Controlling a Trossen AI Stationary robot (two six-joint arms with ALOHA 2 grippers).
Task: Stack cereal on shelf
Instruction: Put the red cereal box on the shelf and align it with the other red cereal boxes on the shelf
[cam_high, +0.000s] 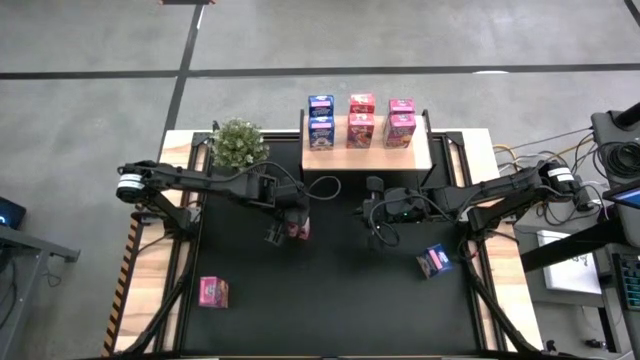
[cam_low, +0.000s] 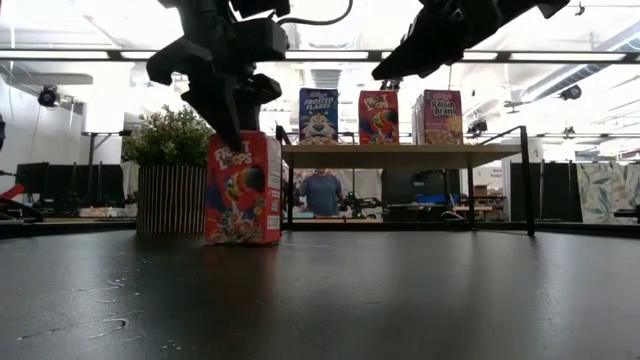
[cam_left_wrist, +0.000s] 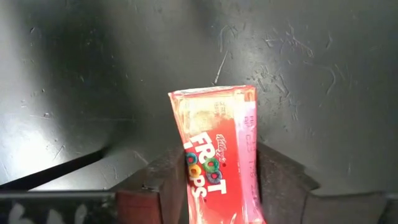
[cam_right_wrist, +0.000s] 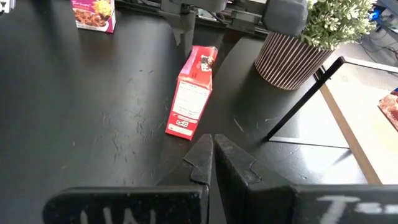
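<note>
While the left gripper stands over the middle of the black table, its two fingers flank a red Froot Loops box on both sides; whether they already press on the cardboard cannot be told. That box stands upright on the table, in front of the shelf and near the potted plant, as the low view shows. Six cereal boxes sit on the shelf's pale wooden board in three pairs: two blue Frosted Flakes boxes at the left end, two red boxes in the middle, and two pink-red Raisin Bran boxes at the right end. One pink box rests near the table's front left corner, well apart from both arms. One blue box lies tilted on the table's right side, near the right arm. The right gripper hangs above the table in front of the shelf, its fingers pressed together and holding nothing. A person in a blue shirt is visible in the room beyond the table, below the shelf board in the low view.
</note>
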